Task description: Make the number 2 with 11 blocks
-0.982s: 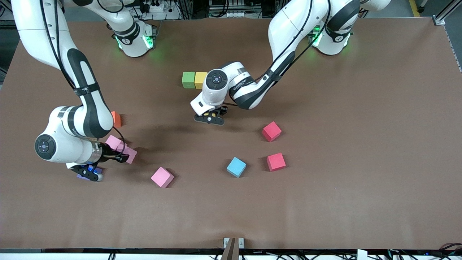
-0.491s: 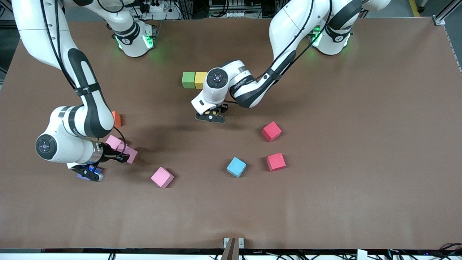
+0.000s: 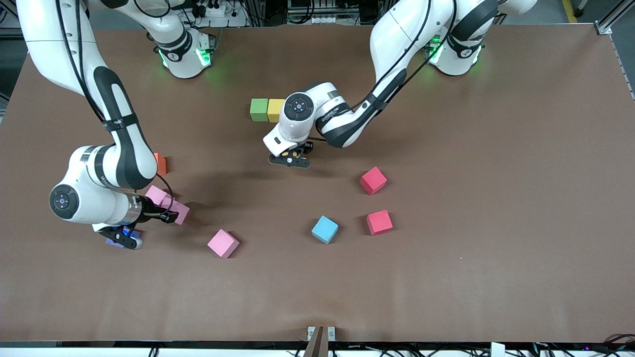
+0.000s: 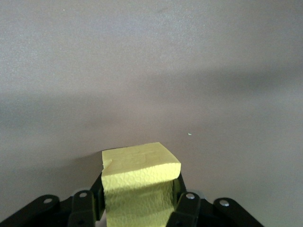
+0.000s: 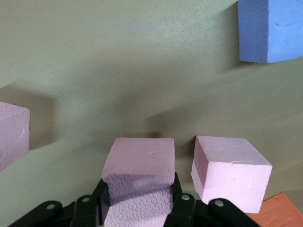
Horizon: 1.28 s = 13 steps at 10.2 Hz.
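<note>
A brown table [image 3: 496,277] holds scattered foam blocks. Nearest the front camera lie a pink block [image 3: 222,243], a light blue block [image 3: 325,229] and a red block [image 3: 379,222], with another red block [image 3: 373,180] farther back. Toward the right arm's end, the right gripper [image 5: 138,208] is clamped on a pink cube [image 5: 138,177] beside more pink blocks [image 5: 230,171]. Mid-table, the left gripper [image 4: 139,208] is clamped on a yellow cube [image 4: 139,182] above the surface. Farthest back, a green block [image 3: 258,109] touches a yellow block [image 3: 274,109].

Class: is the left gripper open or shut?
Shut on the yellow block: in its wrist view the left gripper has a finger pressed against each side of it.
</note>
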Each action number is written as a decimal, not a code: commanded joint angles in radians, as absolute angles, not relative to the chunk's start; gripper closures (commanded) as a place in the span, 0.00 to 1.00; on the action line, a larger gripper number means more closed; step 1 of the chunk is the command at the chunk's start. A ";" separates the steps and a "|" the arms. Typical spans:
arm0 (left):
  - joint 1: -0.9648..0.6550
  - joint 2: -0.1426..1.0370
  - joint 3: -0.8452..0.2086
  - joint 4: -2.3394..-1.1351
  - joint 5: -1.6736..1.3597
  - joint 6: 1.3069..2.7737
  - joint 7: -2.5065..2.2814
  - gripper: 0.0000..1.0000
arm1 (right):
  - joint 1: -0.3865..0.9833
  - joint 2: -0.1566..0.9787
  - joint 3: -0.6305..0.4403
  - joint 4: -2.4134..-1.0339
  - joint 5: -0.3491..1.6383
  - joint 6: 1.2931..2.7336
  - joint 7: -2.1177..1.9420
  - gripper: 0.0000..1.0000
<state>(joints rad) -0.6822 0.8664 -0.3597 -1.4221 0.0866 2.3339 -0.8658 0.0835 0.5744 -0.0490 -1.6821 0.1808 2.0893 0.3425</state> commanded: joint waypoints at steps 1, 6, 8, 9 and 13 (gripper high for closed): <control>-0.673 0.839 -0.367 -1.467 0.084 2.344 -0.876 0.51 | 0.084 0.560 -0.048 -1.686 0.189 2.079 0.339 1.00; -0.673 0.839 -0.370 -1.468 0.084 2.350 -0.876 0.08 | 0.084 0.560 -0.048 -1.686 0.189 2.079 0.339 0.99; -0.672 0.841 -0.370 -1.466 0.081 2.352 -0.876 0.07 | 0.084 0.560 -0.048 -1.686 0.189 2.079 0.339 0.99; -0.672 0.839 -0.373 -1.466 0.075 2.350 -0.877 0.04 | 0.087 0.560 -0.046 -1.686 0.189 2.077 0.341 0.99; -0.638 0.795 -0.374 -1.460 0.075 2.342 -0.890 0.00 | 0.097 0.560 -0.046 -1.687 0.190 2.074 0.351 1.00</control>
